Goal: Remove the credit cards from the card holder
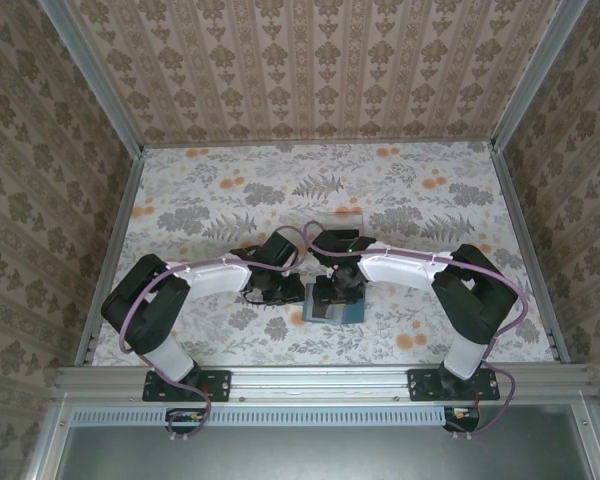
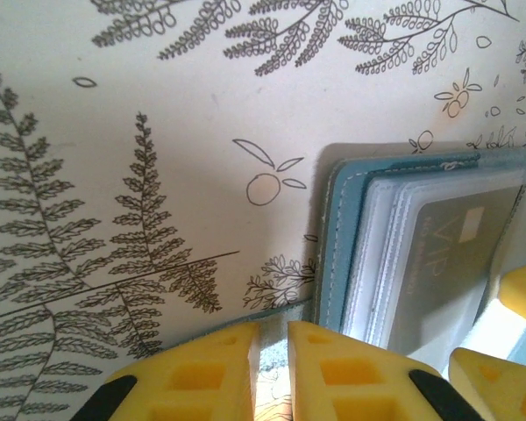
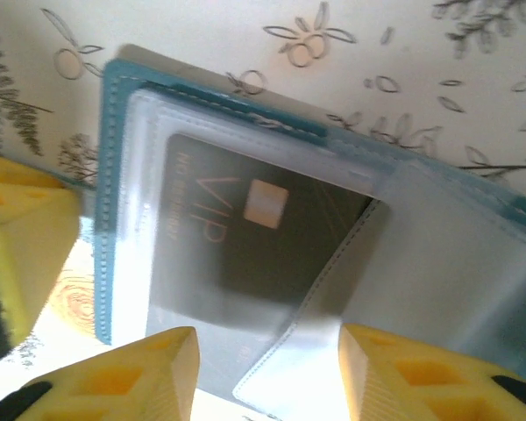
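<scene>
Right gripper (image 3: 265,340) jaws wide, empty, straddling open sleeve edge of card holder (image 3: 112,193). Left gripper (image 2: 273,338) jaws narrow, at teal strap on side of card holder, seemingly pinning it on table (image 2: 158,132). Inside card holder: clear sleeves (image 3: 438,263), top one carrying dark grey credit card (image 3: 245,246) marked VIP; further cards beneath, cannot tell. Judgement: card light, thin, stiff, slick; sleeve soft, floppy, likely to drag. Best hold: card's edge at sleeve mouth, card holder pinned.
</scene>
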### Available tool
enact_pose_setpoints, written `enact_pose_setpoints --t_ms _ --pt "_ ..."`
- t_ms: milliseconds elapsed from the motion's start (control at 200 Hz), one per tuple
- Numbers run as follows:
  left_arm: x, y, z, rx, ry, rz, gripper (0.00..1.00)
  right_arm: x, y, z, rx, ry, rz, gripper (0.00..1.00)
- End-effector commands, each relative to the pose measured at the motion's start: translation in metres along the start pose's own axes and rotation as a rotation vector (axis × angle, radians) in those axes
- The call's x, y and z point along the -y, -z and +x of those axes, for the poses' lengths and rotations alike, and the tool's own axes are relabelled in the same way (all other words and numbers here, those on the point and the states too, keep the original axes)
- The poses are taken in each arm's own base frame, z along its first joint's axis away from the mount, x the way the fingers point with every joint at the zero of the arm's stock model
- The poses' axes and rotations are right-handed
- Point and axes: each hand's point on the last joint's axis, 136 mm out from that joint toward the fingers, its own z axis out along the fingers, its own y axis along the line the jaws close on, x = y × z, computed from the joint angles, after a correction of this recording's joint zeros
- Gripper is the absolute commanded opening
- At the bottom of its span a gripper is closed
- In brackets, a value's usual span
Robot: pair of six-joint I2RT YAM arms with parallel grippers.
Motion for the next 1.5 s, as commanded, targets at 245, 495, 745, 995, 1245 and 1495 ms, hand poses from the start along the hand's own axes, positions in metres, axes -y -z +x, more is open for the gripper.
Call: enact_pose_setpoints --t_ms 245,495,745,995,1245,1495 --pt "-0.007 -0.004 0.007 -0.028 0.015 -0.015 0.18 0.032 0.031 0.003 0.041 0.072 0.256 0.55" --pt "-0.004 -0.005 0.005 -0.031 0.012 -0.01 0.18 0.04 0.036 0.009 0.053 0.06 0.263 0.51" --pt "-0.003 -0.007 0.005 -0.039 0.01 -0.01 0.18 0.04 0.035 0.015 0.05 0.048 0.236 0.36" --pt "-0.012 -0.01 0.008 -0.052 0.033 -0.039 0.17 0.049 0.033 0.016 0.055 0.049 0.26 0.18" --pt "-0.014 -0.009 0.012 -0.057 0.046 -0.04 0.17 0.07 0.027 0.017 0.047 0.05 0.354 0.24" --pt "-0.017 -0.004 0.016 -0.052 0.056 -0.051 0.17 0.084 0.023 0.019 0.04 0.057 0.43 0.42"
